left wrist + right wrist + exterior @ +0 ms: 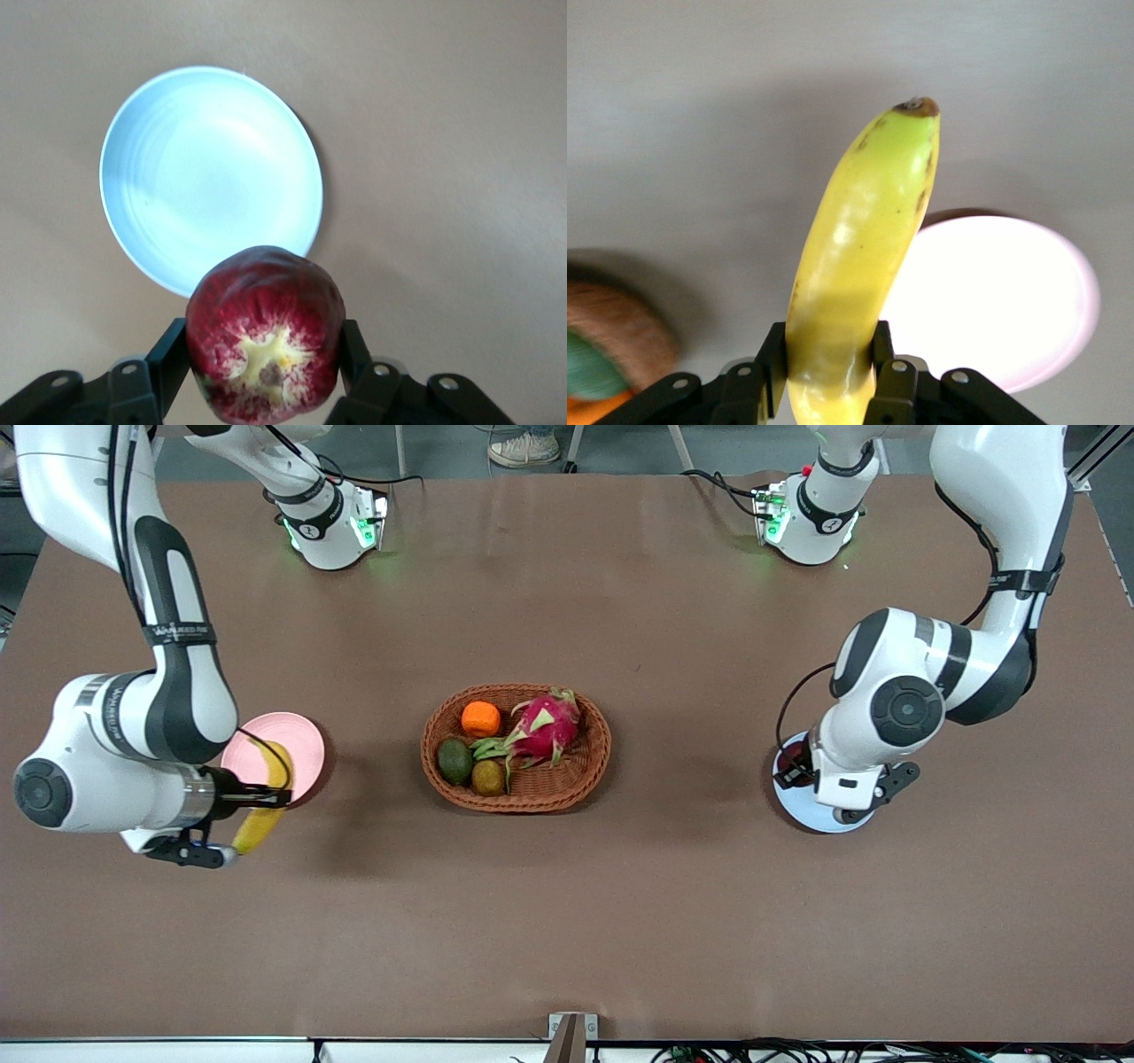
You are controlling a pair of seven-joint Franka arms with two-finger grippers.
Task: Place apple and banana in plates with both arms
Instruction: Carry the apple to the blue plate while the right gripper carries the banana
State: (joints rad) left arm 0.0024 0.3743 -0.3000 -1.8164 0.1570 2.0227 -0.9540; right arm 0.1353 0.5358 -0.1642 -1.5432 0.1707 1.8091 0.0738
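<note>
my right gripper clamps the banana, its long axis half over the pink plate, half past the rim. my left gripper pinches the apple over the blue plate's edge.

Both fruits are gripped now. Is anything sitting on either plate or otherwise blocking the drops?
Nothing visible. The left gripper holds the apple above the bare blue plate; the right gripper holds the banana over the pink plate, also bare.
</note>
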